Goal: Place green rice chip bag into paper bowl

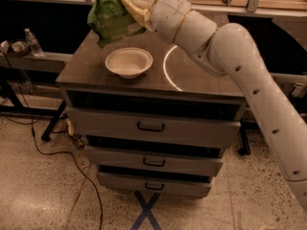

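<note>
The green rice chip bag [111, 16], crinkly bright green foil, hangs in the air above the far left part of the cabinet top. My gripper [133, 6] is shut on its right edge, near the top of the camera view. The paper bowl [128, 62], off-white and round, stands empty on the dark cabinet top, below and a little right of the bag. The bag does not touch the bowl.
The bowl stands on a dark-topped drawer cabinet [158, 128] with three drawers. A bright ring mark [168, 66] lies on the top right of the bowl. A clear bottle [32, 42] stands on a shelf at left. Cables [57, 147] run over the floor at left.
</note>
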Action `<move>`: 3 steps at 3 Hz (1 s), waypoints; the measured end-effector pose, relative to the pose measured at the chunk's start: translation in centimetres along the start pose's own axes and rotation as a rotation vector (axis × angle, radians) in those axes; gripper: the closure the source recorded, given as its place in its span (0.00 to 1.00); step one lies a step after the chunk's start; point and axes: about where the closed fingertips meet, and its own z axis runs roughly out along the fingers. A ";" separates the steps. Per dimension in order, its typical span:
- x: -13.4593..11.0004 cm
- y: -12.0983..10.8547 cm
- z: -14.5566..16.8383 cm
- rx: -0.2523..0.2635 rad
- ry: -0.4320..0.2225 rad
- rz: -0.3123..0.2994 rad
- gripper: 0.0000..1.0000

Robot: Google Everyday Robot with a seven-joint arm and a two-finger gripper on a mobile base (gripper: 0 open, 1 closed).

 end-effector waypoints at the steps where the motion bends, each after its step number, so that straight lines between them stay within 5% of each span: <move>1: 2.3 -0.6 0.1 0.012 -0.016 0.016 1.00; 2: 3.2 -1.1 -0.7 0.024 -0.005 0.016 1.00; 3: 3.6 -1.0 -2.3 0.035 0.017 0.031 0.83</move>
